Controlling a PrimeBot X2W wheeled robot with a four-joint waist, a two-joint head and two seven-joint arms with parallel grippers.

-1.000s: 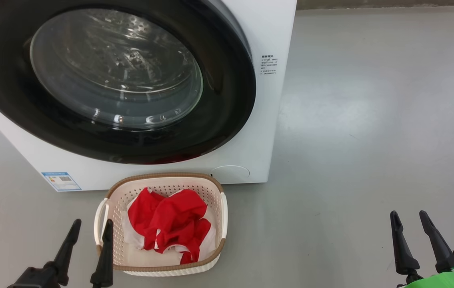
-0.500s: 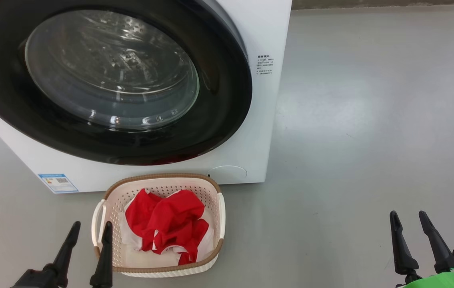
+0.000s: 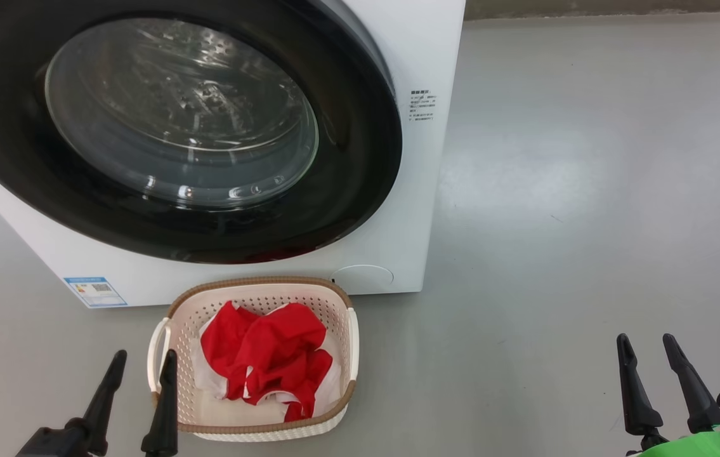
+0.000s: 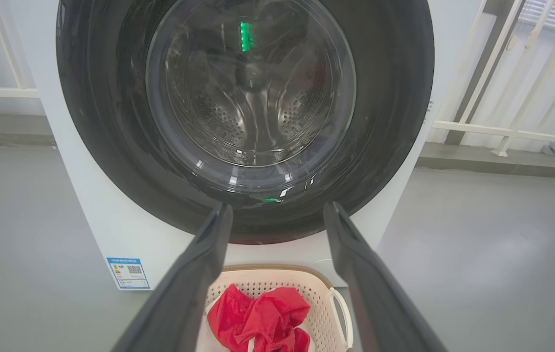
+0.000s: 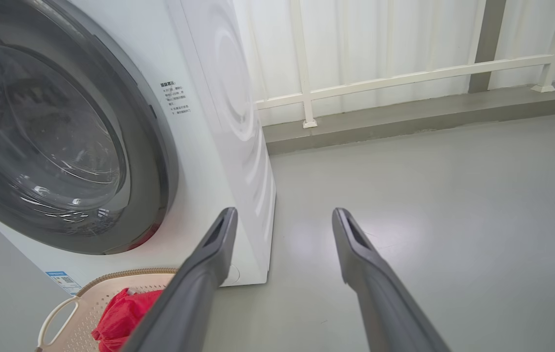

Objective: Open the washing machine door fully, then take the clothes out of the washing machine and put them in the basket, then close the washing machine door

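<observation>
Judging by how things lie, only the door's closure is left to check. See that the rim sits flush all round, give it one flat push if it does not, and draw the arms back without clipping the basket.

The left gripper [image 3: 145, 357] and right gripper [image 3: 645, 340] both have their fingers spread and hold nothing. The basket [image 3: 258, 280] is just right of the left gripper; whether the inner finger touches its handle I cannot tell. The clothes [image 3: 264, 355] lie bunched inside it. Ahead of both grippers, the washing machine door [image 3: 360, 158] looks shut against the washing machine [image 3: 426, 57]. It is well left of the right gripper.
</observation>
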